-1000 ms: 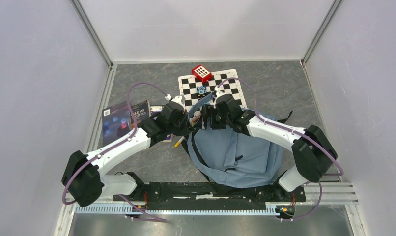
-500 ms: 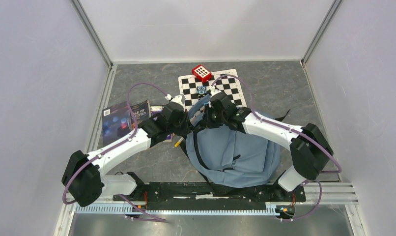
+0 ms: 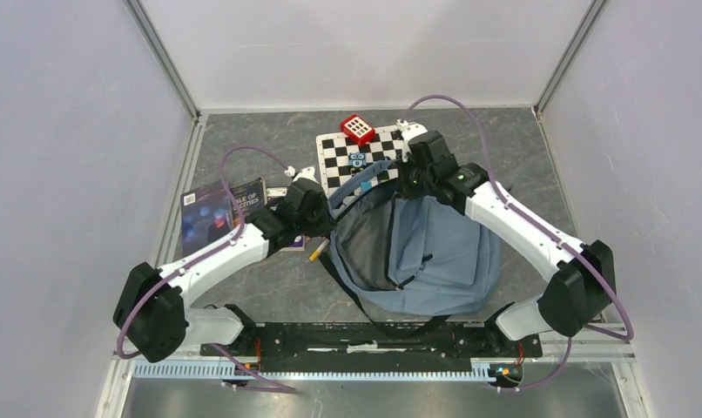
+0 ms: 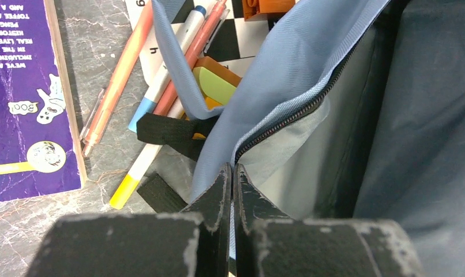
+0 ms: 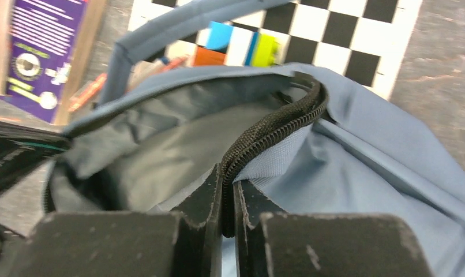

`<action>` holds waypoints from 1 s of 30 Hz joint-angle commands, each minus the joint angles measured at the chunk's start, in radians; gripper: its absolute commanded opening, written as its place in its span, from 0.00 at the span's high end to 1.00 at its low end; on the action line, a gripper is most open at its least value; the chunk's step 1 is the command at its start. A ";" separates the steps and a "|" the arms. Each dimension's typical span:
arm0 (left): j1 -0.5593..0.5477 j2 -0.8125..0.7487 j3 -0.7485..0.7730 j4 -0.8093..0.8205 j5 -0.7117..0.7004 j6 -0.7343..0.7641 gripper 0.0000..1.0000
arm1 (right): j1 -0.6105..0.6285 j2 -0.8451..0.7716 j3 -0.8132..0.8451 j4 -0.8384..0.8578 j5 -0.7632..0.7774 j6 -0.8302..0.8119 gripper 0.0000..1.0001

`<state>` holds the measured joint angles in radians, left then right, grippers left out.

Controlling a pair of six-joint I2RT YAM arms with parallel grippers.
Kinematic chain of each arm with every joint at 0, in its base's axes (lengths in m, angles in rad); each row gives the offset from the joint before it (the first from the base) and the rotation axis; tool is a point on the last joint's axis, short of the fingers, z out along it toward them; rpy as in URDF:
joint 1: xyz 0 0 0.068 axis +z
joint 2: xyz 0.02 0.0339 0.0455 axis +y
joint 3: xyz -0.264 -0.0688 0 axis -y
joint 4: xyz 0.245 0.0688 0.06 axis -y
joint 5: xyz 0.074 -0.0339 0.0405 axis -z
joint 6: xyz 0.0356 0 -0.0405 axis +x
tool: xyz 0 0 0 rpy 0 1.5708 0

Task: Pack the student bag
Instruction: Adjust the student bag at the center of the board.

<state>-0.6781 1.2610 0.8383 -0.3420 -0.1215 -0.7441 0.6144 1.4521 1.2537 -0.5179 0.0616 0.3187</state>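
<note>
The student bag (image 3: 435,252) is a blue-grey backpack lying mid-table, its mouth pulled wide so the dark lining (image 3: 365,239) shows. My left gripper (image 3: 327,219) is shut on the bag's left rim; in the left wrist view (image 4: 231,171) blue fabric beside the zipper (image 4: 293,115) is pinched between the jaws. My right gripper (image 3: 401,180) is shut on the far rim, and in the right wrist view (image 5: 228,178) the black zipper band (image 5: 276,130) runs down between its jaws. The bag's carry handle (image 5: 161,34) arches above the opening.
A checkerboard mat (image 3: 391,155) lies beyond the bag, with a red keypad toy (image 3: 357,129) and a small blue toy (image 3: 357,159) on it. Books (image 3: 219,209) lie to the left. Several pens and markers (image 4: 155,86) and sticky notes (image 4: 216,83) sit beside the bag's left rim.
My right gripper has shut on the zipper edge and pulled it up and to the far right, spreading the bag's mouth open. The left gripper has kept its hold, barely moving.
</note>
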 commanded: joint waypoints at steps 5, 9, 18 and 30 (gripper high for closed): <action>0.038 0.039 0.010 -0.018 -0.067 -0.041 0.98 | -0.151 -0.090 0.002 -0.140 0.121 -0.271 0.94; 0.042 0.044 0.006 -0.011 -0.069 -0.038 0.98 | -0.189 -0.111 -0.107 -0.111 0.213 -0.311 0.95; 0.045 0.085 -0.015 0.048 0.016 0.034 0.98 | -0.211 -0.090 -0.320 0.092 0.293 -0.394 0.85; 0.043 0.117 0.023 0.072 0.087 0.067 0.98 | -0.219 -0.136 -0.204 -0.039 0.447 -0.465 0.18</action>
<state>-0.6415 1.3830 0.8349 -0.2726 -0.0296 -0.7200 0.4065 1.3991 0.9939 -0.5327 0.4095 -0.1200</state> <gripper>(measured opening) 0.032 0.760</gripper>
